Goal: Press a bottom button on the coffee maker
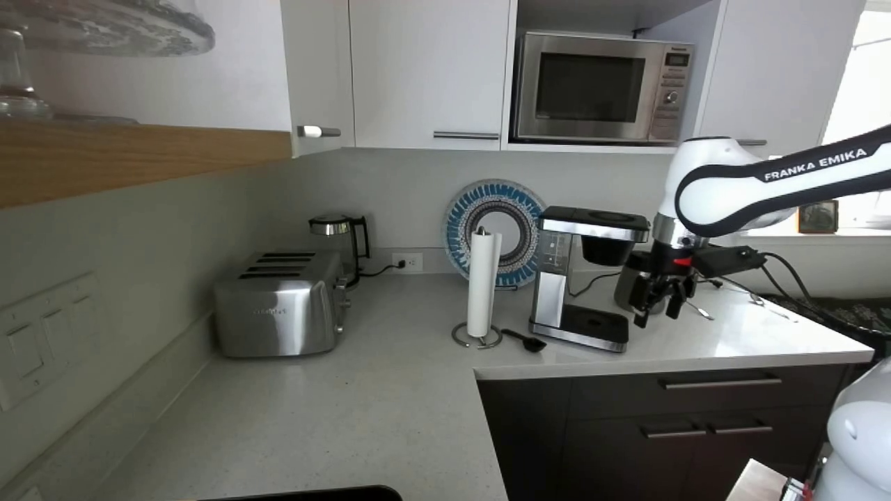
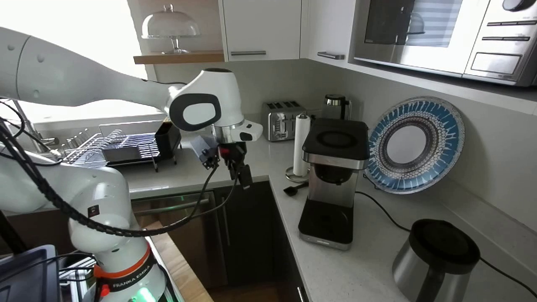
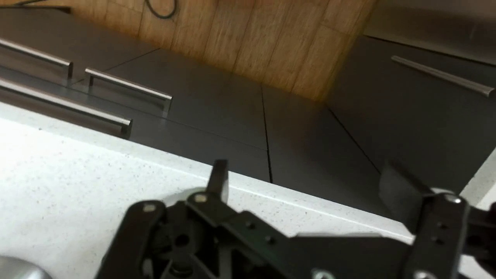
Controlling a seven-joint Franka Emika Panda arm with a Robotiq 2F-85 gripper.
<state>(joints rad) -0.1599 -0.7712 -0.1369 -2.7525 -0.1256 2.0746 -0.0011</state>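
Observation:
The coffee maker stands upright on the counter, boxy and black with a silver top band and a flat dark tray base. It also shows in an exterior view with its front base edge in sight; a small light mark lies on that edge, but separate buttons are too small to tell. My gripper points down with its fingers apart and empty. In an exterior view it hangs off the counter's front edge, apart from the coffee maker. In the wrist view my gripper is open over the counter edge; the coffee maker is out of view.
A steel carafe with a black lid stands near the coffee maker. A paper-towel roll and a black scoop lie beside it. A blue plate leans on the wall. A toaster stands farther along. The microwave sits above.

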